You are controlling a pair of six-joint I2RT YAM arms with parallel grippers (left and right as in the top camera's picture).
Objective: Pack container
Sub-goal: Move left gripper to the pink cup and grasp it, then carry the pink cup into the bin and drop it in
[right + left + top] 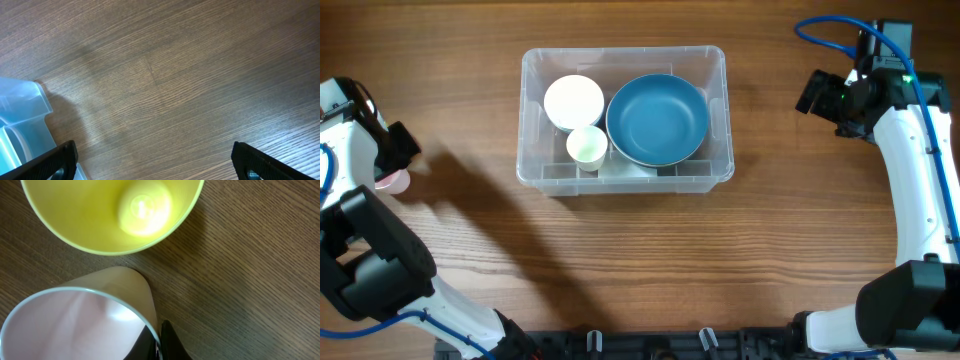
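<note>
The clear container (529, 110) stands at the table's middle and holds a white bowl (573, 100), a small white cup (587, 145) and a blue bowl (657, 119). My left gripper (398, 160) is at the far left edge. In the left wrist view its fingers (158, 342) are shut on the rim of a pink cup (75, 325), one finger inside and one outside. A yellow cup (100, 215) stands just beyond the pink cup. My right gripper (817, 95) is open and empty to the right of the container; its fingers (160, 165) hang over bare wood.
A corner of the container (22, 117) shows at the left of the right wrist view. The pink cup (390, 181) peeks out under the left arm in the overhead view; the yellow cup is hidden there.
</note>
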